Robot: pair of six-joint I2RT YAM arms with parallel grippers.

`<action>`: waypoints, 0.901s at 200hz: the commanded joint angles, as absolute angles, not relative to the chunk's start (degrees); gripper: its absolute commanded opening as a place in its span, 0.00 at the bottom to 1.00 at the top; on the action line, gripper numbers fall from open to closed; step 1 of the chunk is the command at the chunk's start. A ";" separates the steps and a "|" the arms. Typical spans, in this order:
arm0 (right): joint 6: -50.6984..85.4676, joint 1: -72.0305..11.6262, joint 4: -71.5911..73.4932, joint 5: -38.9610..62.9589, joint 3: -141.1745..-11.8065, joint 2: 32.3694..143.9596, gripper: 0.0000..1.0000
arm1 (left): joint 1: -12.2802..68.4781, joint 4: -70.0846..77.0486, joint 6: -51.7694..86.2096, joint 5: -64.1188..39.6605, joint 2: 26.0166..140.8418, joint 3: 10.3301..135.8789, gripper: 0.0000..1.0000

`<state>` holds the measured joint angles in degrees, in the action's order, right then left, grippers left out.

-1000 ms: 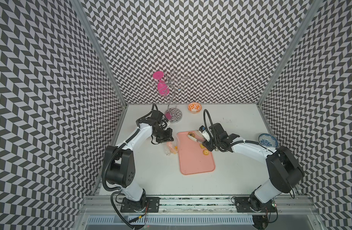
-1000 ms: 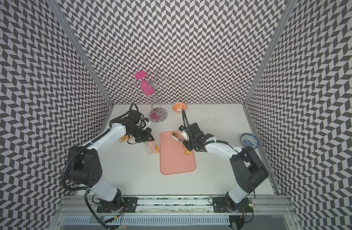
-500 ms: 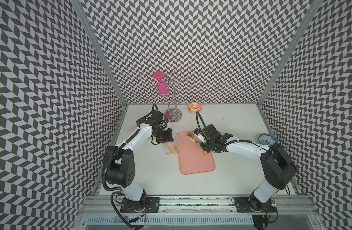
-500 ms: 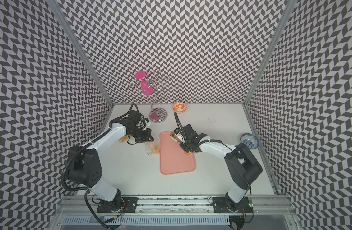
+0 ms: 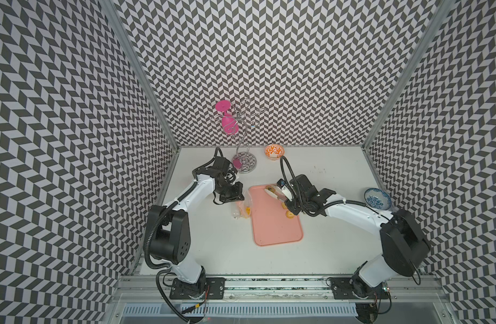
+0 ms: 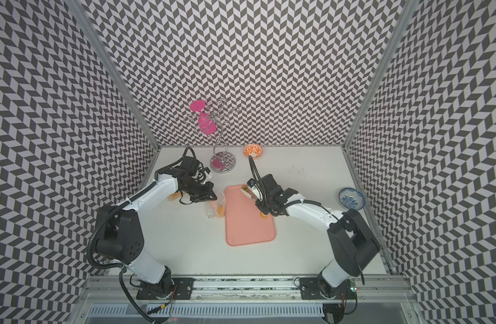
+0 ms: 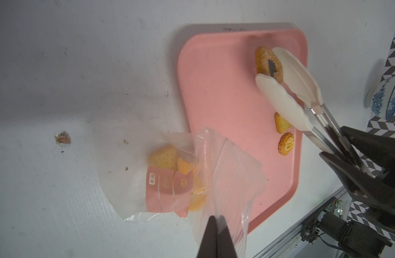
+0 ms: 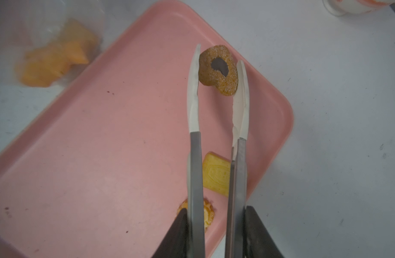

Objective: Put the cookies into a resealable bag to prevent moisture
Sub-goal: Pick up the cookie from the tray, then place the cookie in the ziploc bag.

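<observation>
A pink tray (image 5: 272,232) lies mid-table. Three cookies show on it: a brown heart with a dark centre (image 8: 219,69) at its far corner, a yellow square cracker (image 8: 216,174) and a round swirl (image 8: 206,214). My right gripper (image 8: 216,225) is shut on the metal handles of white-tipped tongs (image 8: 195,156). The tong tips touch the heart on both sides. Left of the tray lies the clear resealable bag (image 7: 227,174) with several yellow-orange cookies (image 7: 167,156) inside. My left gripper (image 7: 215,220) is shut on the bag's edge and holds the mouth up.
At the back stand a wire rack with a pink glass (image 5: 242,162) and a small orange-patterned bowl (image 5: 273,151). A blue-patterned bowl (image 5: 377,198) sits near the right wall. A small orange item (image 6: 174,196) lies under my left arm.
My right arm has moved the tongs to the tray's far corner, and the tong tips have narrowed around the brown heart. The left arm and bag have stayed put.
</observation>
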<state>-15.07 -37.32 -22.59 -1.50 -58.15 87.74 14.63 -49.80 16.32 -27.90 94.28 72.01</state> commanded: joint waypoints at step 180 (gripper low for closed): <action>9.34 -39.46 3.38 33.34 -48.74 82.27 0.38 | 13.36 -51.82 15.23 -29.62 93.46 74.18 0.00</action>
